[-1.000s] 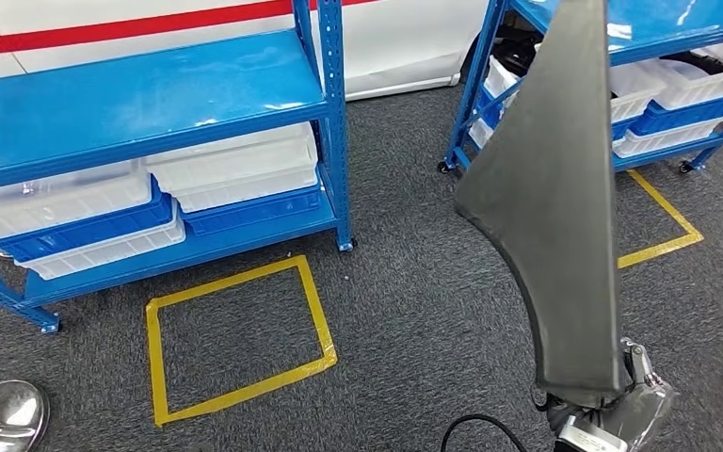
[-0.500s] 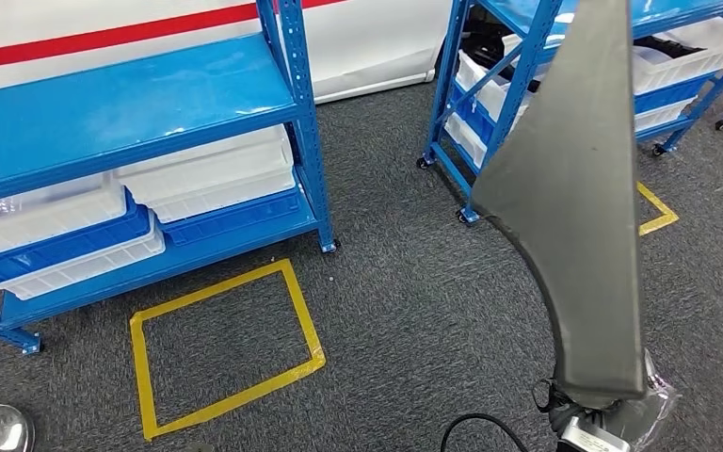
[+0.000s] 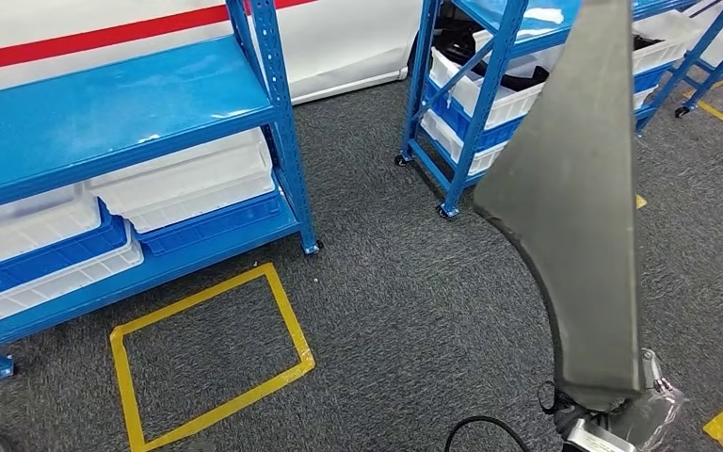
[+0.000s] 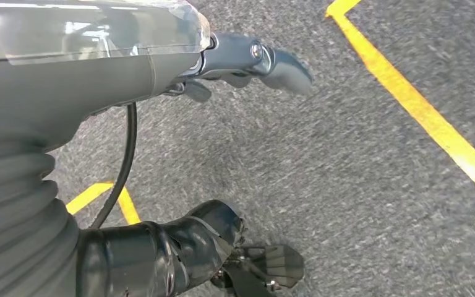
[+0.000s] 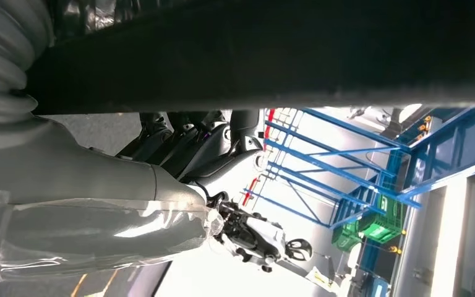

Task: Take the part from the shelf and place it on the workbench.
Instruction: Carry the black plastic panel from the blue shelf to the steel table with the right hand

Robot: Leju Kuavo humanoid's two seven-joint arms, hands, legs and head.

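Two blue shelves [image 3: 132, 104] stand on the grey carpet [image 3: 405, 311], one at the left and one [image 3: 471, 85] further back on the right. Both hold white and blue bins [image 3: 179, 184] on their lower levels. A square of yellow tape [image 3: 209, 358] is stuck on the carpet in front of the left shelf. Behind the shelves is a white surface with a red stripe [image 3: 94, 38].

The part [image 3: 579, 207] is a long, dark grey, flat piece with one curved edge. It stands nearly upright in front of the robot, off the shelf and up in the air. The right hand [image 3: 612, 419] holds it by its narrow bottom end. A clear plastic wrap covers this hand. A black cable [image 3: 480, 428] loops just beside it.

The left hand [image 4: 247, 59] hangs down over the carpet near more yellow tape. It holds nothing, and its fingers [image 4: 284, 62] are a bit curled but apart.

No writing or label can be read anywhere.
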